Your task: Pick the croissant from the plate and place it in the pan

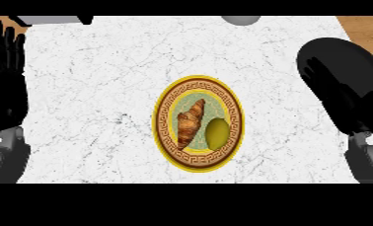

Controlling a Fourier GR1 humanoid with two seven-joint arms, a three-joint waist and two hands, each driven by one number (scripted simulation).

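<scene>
I saw the white marble counter (109, 82), then the pan (339, 67) at its right edge. My left hand (11, 79) rested open at the left; my right hand (342, 104) I couldn't read. The croissant (190, 123) lay on the plate (162, 121) beside a green fruit (216, 132).

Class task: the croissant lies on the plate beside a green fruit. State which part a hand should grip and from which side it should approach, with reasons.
Grip the croissant across its thick middle, coming from above and its left. It lies long and slanted on the plate, and the green fruit crowds its right side, so that side probably leaves little finger room.
</scene>
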